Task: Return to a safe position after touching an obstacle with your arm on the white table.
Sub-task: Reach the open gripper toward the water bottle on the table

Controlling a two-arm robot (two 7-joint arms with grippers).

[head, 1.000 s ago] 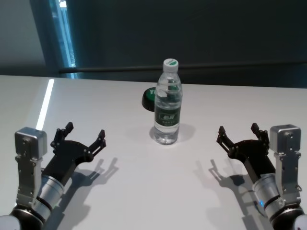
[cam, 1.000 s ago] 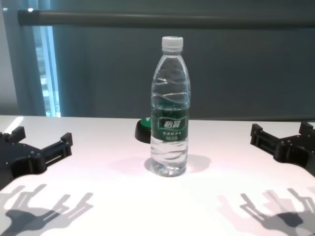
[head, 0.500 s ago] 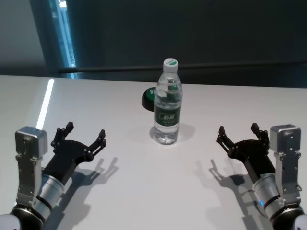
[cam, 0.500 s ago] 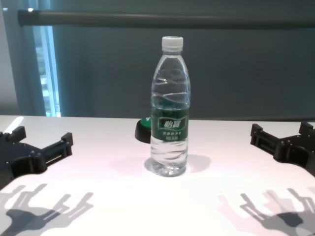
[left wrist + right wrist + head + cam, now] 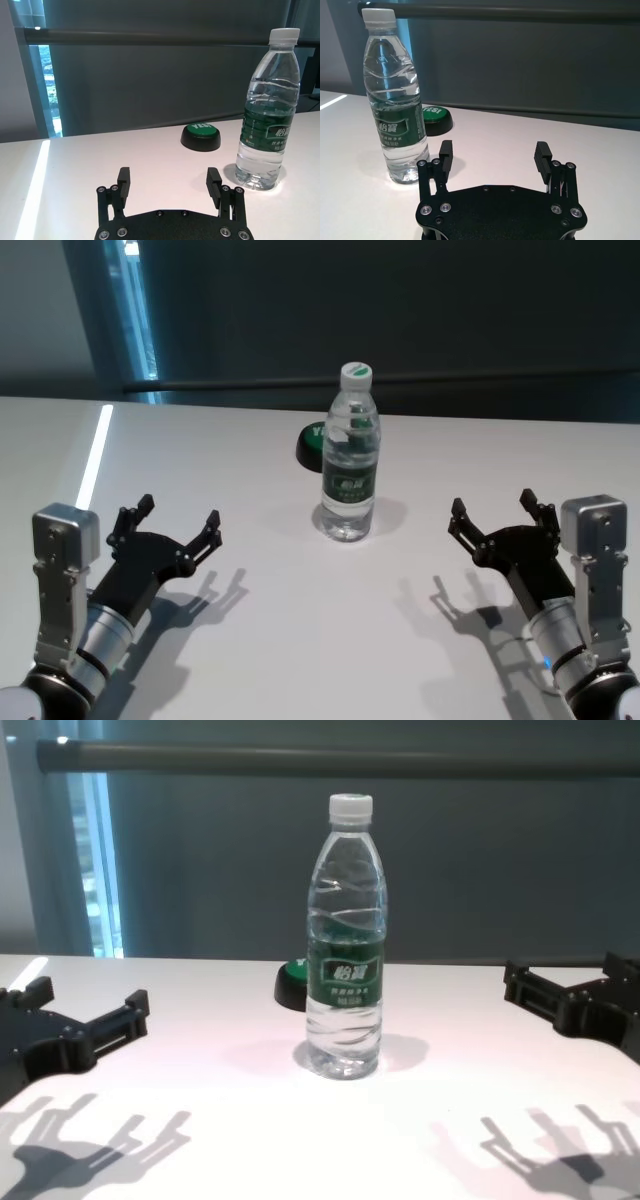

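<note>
Both tools gape wide, holding nothing: left tool [image 5: 166, 523] at 8 o'clock of the upright bottle [image 5: 349, 458], right tool [image 5: 494, 514] at 4, over the surface [image 5: 300, 640]

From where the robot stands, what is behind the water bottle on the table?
Behind the water bottle, slightly to the robot's left, a low black round object with a green top lies on the white table. The bottle covers part of it in the head view, and its white lettering reads "YES" in the left wrist view.

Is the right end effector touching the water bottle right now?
Apart. Head view shows bare white table between the right end effector and the water bottle.
</note>
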